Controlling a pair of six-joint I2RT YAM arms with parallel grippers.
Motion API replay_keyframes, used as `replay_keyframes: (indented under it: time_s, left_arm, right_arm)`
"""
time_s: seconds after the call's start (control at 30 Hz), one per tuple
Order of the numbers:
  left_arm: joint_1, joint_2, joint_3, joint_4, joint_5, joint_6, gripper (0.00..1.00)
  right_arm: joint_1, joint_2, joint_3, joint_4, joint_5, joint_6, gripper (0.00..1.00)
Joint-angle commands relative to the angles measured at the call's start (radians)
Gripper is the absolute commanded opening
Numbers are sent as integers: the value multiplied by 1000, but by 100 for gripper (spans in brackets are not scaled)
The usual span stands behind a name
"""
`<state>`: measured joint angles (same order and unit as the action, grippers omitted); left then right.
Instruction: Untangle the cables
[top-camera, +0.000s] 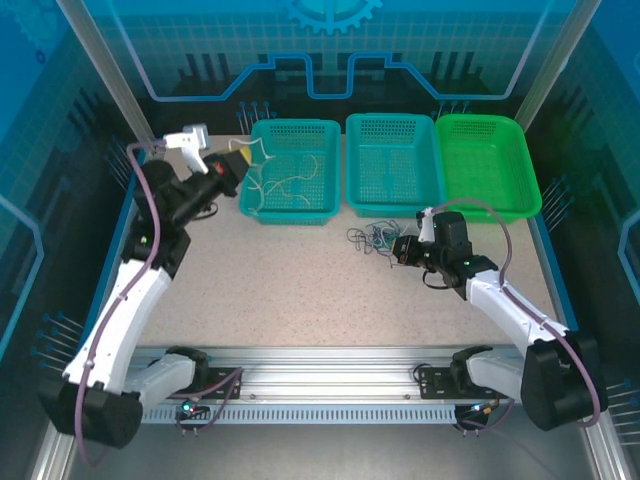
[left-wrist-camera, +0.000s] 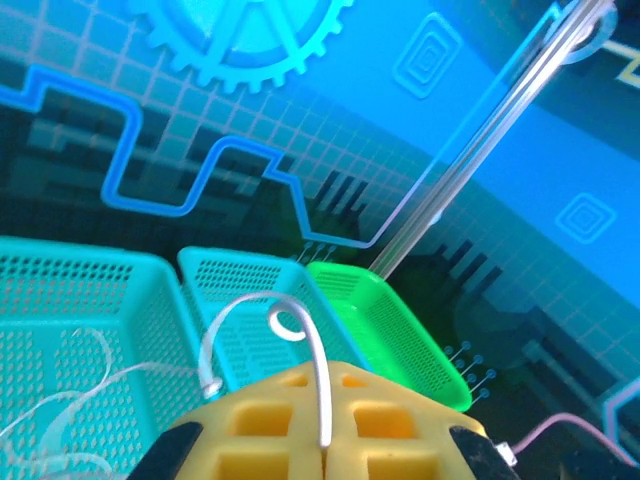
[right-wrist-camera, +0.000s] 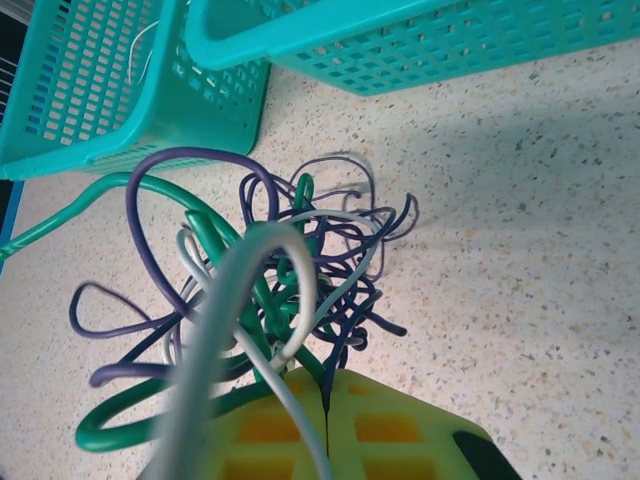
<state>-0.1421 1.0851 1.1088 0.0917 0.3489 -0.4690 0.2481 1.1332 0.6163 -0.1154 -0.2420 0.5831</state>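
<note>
Three baskets line the upper middle of the frame: a left teal basket (top-camera: 290, 215), a middle teal basket (top-camera: 390, 165), one green basket (top-camera: 480, 165). Two arms, the left arm (top-camera: 130, 300) and the right arm (top-camera: 510, 310), rise from the bottom corners. One tangle of cables (top-camera: 372, 240) lies at centre.

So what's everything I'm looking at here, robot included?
left basket: one, teal, far side of table
middle basket: one, teal, beside it
right basket: one, green, far right
loose cables: a few, pale, inside left basket
cable tangle: one bundle, purple, green and pale, on table before middle basket
table: one, speckled beige
left end effector: one, yellow pads, shut on pale strand, by left basket
right end effector: one, yellow pads, shut on cable tangle
</note>
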Motion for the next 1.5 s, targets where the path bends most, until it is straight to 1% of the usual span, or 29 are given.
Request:
replay_keyframes:
  time_s: [0.0, 0.07, 0.17, 0.3, 0.4, 0.43, 0.47, 0.53, 0.57, 0.63, 0.73, 0.83, 0.93, 1.0, 1.07, 1.13, 1.17, 1.2, 1.27, 1.33, 1.4, 1.47]
  left_arm:
    - [-4, 128, 137, 7, 74, 45, 0]
    - [-4, 227, 215, -12, 78, 69, 0]
    - [-2, 346, 275, 13, 88, 72, 0]
    - [-2, 460, 278, 129, 70, 64, 0]
    - [-2, 539, 292, 129, 27, 76, 0]
    - [-3, 562, 292, 125, 8, 79, 2]
    - [-2, 586, 288, 127, -8, 90, 15]
    - [-2, 625, 293, 83, -56, 104, 46]
    - [-2, 637, 294, 57, -72, 116, 54]
    - [-2, 623, 272, 49, -72, 122, 62]
    - [-5, 542, 202, 115, -39, 112, 68]
    - [-24, 440, 157, 131, 50, 134, 69]
    - [-97, 324, 65, 166, 157, 215, 70]
    - [-173, 252, -2, 151, 208, 318, 71]
    - [-262, 183, -67, 85, 232, 465, 71]
    - [-323, 144, -116, 7, 210, 594, 73]
    - [-335, 136, -134, -25, 195, 621, 73]
    - [-336, 132, -152, -35, 196, 621, 73]
    - [-336, 130, -214, -11, 213, 607, 73]
    - [-334, 148, -248, 8, 263, 558, 71]
    - [-320, 188, -241, 6, 338, 454, 70]
    - [-306, 239, -245, 65, 476, 356, 69]
  right_arm:
    - [20, -29, 23, -42, 17, 3, 2]
    - [27, -40, 21, -46, 15, 12, 2]
    - [36, -56, 22, -64, 28, 11, 2]
    - [42, -77, 19, -79, 44, 11, 1]
    - [45, -88, 16, -86, 49, 13, 2]
    - [44, -92, 16, -88, 50, 14, 2]
    - [43, -96, 16, -90, 50, 15, 2]
    - [45, -99, 19, -92, 42, 10, 2]
    - [45, -101, 23, -96, 37, 4, 2]
    - [49, -105, 35, -105, 18, -18, 2]
    - [57, -99, 57, -120, -10, -70, 2]
    - [61, -72, 96, -146, -57, -145, 2]
    - [68, -35, 141, -170, -155, -253, 3]
    - [87, -7, 183, -210, -194, -323, 4]
    - [128, 27, 242, -272, -178, -392, 4]
    - [176, 60, 302, -326, -159, -460, 4]
    - [200, 80, 327, -350, -147, -486, 5]
    - [210, 94, 340, -355, -155, -495, 5]
    - [214, 115, 348, -325, -232, -496, 6]
    - [216, 117, 337, -282, -288, -496, 6]
    - [220, 115, 337, -272, -269, -490, 7]
    - [221, 116, 347, -293, -200, -472, 4]
